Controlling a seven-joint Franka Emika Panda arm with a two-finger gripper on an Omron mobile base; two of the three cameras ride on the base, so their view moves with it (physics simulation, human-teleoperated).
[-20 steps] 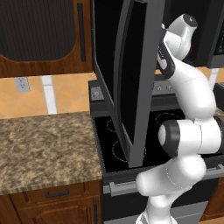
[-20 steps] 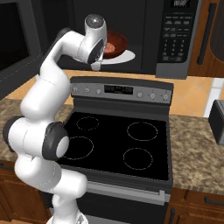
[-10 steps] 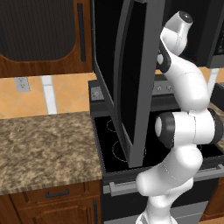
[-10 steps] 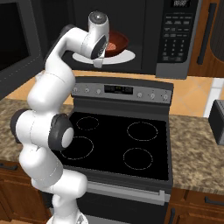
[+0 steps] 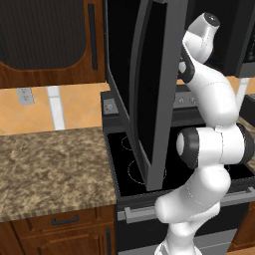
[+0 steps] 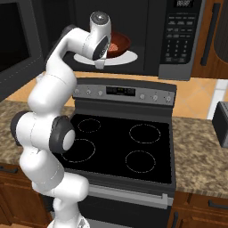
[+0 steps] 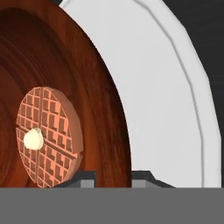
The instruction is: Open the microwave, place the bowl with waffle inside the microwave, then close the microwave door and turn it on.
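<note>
The bowl (image 6: 119,43) sits on the white round plate (image 6: 129,58) inside the microwave (image 6: 147,35), at the upper centre of the right base view, with the waffle (image 6: 114,46) lying in it. In the hand view the waffle (image 7: 48,138) rests at the lower left, gridded face up with its pale dab at centre, and the bowl's (image 7: 87,87) rim curves down to the bottom middle of the frame, where the tool (image 7: 113,177) has its two tips drawn narrow on either side of that rim. The tool looks pinched on the bowl's edge, so the bowl is probably being gripped.

The step in hand appears to be picking the bowl up to take it out. To do it well, the tips should close firmly on the rim, then lift the bowl just enough to free it from the plate without tilting it. The hand should draw back along the line it reached in on, clear of the plate, so the bowl is not dragged toward the plate's edge or tipped.

The microwave door (image 5: 154,94) stands swung out at the upper middle of the left base view, close beside the arm. The withdrawal should keep the elbow off that panel, and the door's handle must be reached afterward to close it.
</note>
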